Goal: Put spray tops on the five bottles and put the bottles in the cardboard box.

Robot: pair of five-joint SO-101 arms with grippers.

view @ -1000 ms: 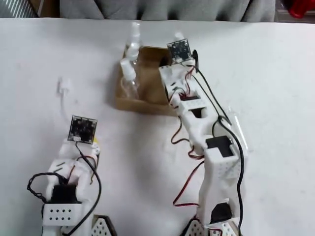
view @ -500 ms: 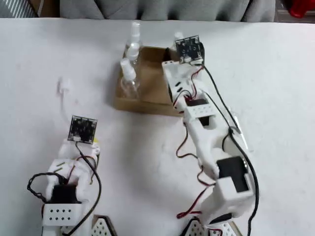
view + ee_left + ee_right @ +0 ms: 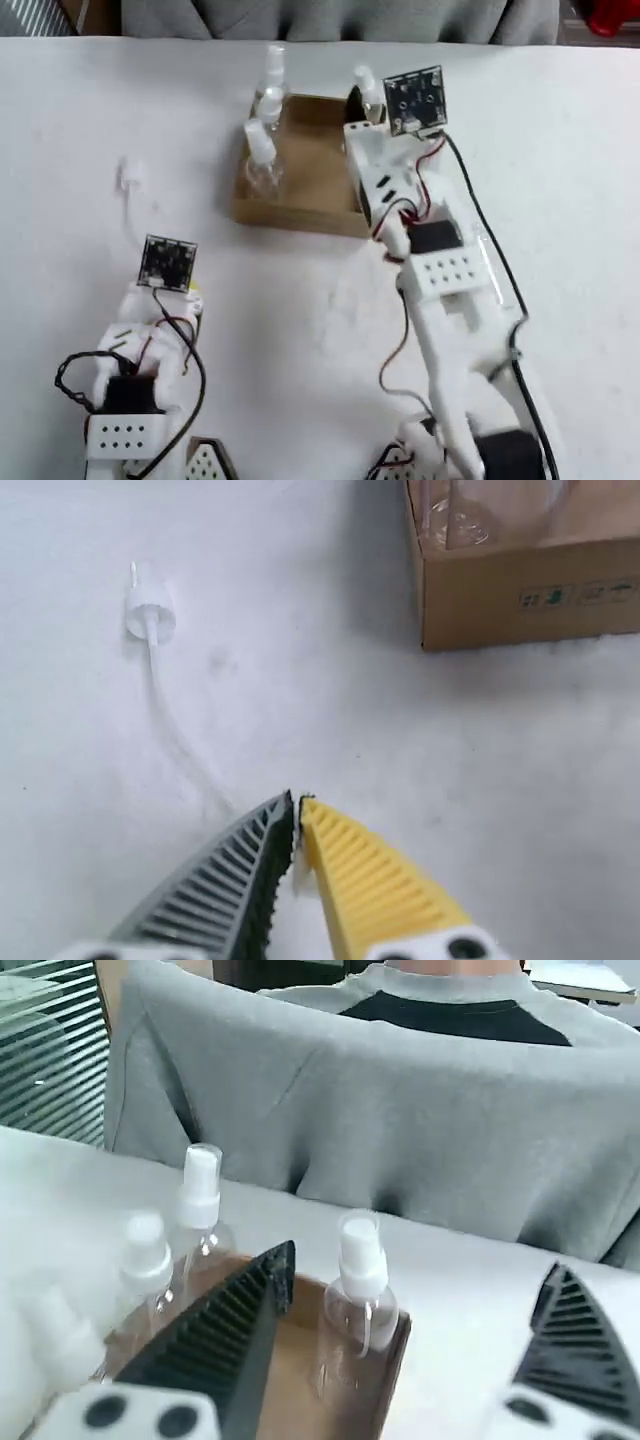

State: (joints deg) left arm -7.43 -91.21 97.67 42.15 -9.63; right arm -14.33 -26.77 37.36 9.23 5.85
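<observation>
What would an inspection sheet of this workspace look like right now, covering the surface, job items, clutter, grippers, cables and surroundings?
Surface: white table.
Job's things: cardboard box mid-table; four topped bottles seen, three by its left wall, plus a corner bottle at its far right corner; a loose spray top with its tube lies on the table left of the box.
Clutter: nothing seen.
Grippers: left gripper shut, low near the tube's end; right gripper open, above the box by the corner bottle.
Cables: red wire along the right arm; black cable looped at the left arm.
Surroundings: slatted blind, red object.
</observation>
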